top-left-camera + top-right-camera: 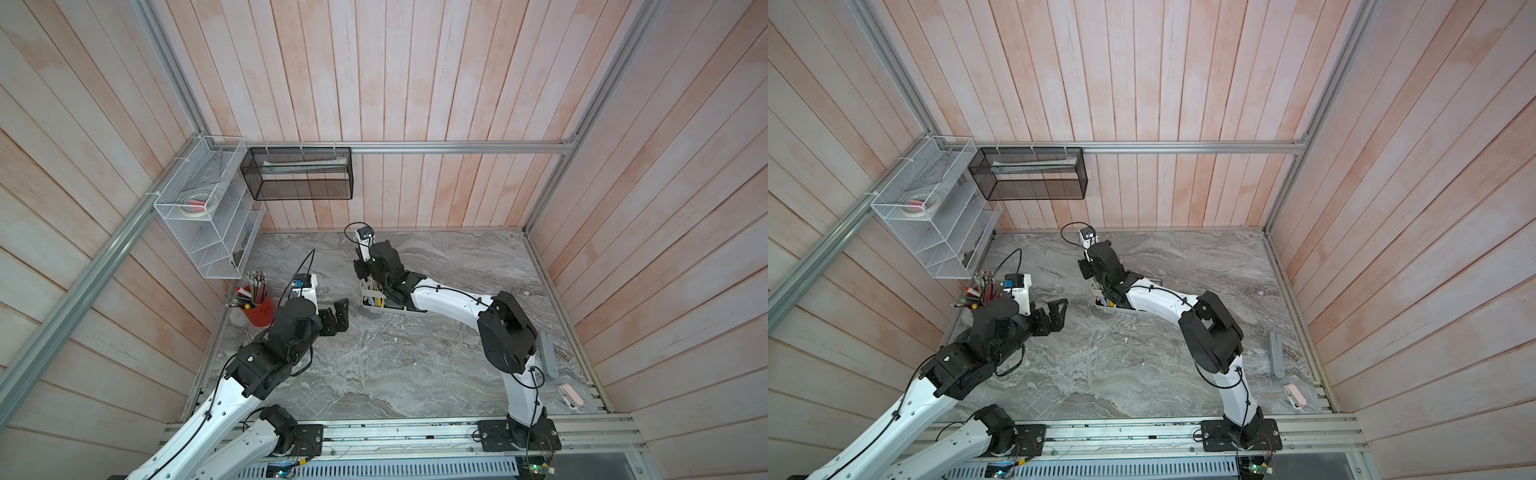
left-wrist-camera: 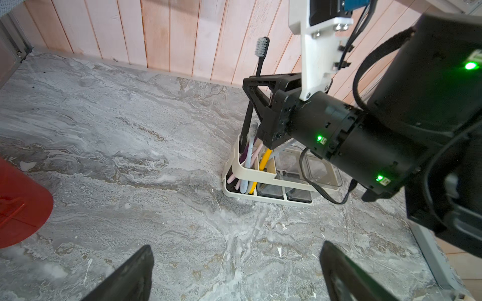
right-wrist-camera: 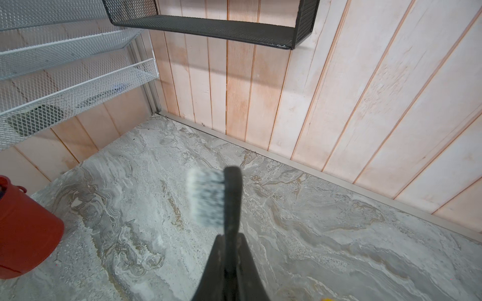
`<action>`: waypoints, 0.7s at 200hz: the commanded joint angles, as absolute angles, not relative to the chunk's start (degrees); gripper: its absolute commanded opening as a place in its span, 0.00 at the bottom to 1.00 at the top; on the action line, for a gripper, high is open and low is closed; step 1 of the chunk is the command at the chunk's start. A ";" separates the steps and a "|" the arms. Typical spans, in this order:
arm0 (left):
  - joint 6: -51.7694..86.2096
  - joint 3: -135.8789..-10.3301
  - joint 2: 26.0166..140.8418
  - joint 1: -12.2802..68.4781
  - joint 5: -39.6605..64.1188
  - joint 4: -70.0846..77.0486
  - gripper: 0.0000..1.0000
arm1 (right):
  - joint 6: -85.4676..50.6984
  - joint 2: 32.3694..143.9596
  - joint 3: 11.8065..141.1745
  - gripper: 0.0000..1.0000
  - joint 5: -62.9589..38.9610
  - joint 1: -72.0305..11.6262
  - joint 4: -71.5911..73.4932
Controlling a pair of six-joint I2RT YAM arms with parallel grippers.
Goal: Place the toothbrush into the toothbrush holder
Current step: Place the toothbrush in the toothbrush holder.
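Marble tabletop (image 1: pixel 395 365): right tool (image 3: pixel 230 242) clamps the toothbrush (image 2: pixel 261 47), its foot hidden in toothbrush holder (image 2: pixel 260 170); left tool (image 2: pixel 236 250) gapes.

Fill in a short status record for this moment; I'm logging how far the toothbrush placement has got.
toothbrush: black, upright, bristles up, lower end inside the slotted end of the toothbrush holder
right gripper: jaws shut on the toothbrush handle
left gripper: jaws open, empty, above the table, beside the red cup
holder contents: other brushes in the slotted end, clear cups beside them
step left: release not yet done
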State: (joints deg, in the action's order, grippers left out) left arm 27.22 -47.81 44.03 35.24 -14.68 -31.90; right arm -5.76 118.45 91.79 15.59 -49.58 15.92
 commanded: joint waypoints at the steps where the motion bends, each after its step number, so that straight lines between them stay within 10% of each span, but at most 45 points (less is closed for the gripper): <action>1: 26.38 -47.26 43.93 34.85 -13.63 -30.79 1.00 | -7.47 116.62 89.53 0.00 16.14 -49.75 15.91; 140: 26.04 -47.04 44.23 34.72 -13.86 -30.61 1.00 | -8.07 112.02 84.74 0.22 14.53 -49.75 19.25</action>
State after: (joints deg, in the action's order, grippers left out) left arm 27.18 -47.81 44.18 35.14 -13.91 -31.68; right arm -7.46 114.52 85.82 15.09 -49.60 18.26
